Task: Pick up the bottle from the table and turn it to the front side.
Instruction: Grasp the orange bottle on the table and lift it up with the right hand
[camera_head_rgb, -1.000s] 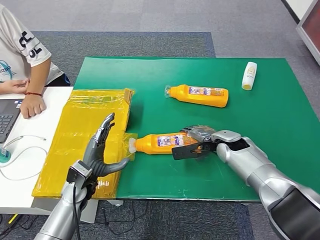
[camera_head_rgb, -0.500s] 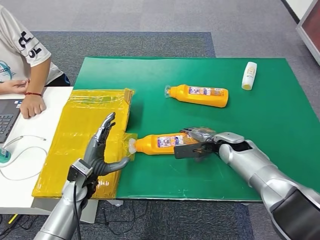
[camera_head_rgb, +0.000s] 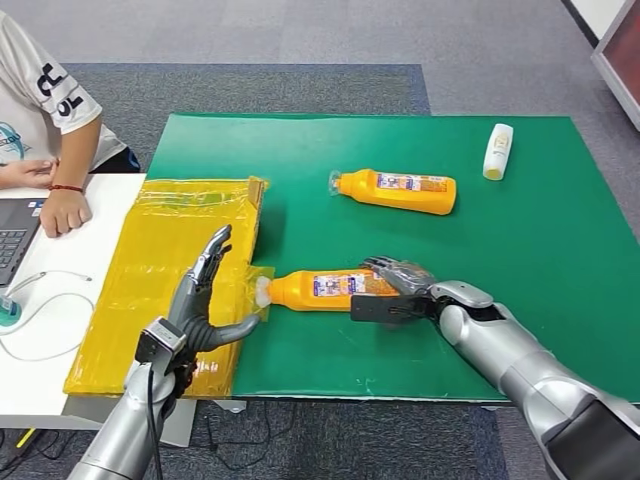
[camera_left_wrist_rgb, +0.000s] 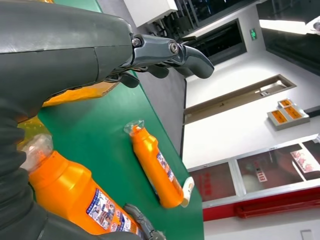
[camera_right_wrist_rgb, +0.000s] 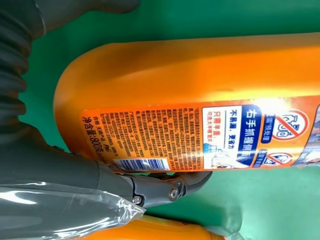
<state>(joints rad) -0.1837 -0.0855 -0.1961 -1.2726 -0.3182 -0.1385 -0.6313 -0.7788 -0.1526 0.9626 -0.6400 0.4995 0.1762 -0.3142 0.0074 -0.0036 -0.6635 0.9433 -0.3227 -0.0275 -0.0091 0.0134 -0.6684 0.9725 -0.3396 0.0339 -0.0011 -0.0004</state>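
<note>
Both arms were silver metal. The left hand (camera_head_rgb: 202, 300) had dark grey fingers, a thick grey thumb, and a black block at the wrist with a thin black cable. The right hand (camera_head_rgb: 392, 290) showed dark fingers, a small pivot screw (camera_right_wrist_rgb: 173, 192) and a ribbed grey cover (camera_right_wrist_rgb: 13, 55).

An office-like test room — grey carpet floor (camera_head_rgb: 249, 40), a green-covered table (camera_head_rgb: 528, 230), and at far left a person (camera_head_rgb: 45, 110) beside a laptop (camera_head_rgb: 15, 235).
</note>
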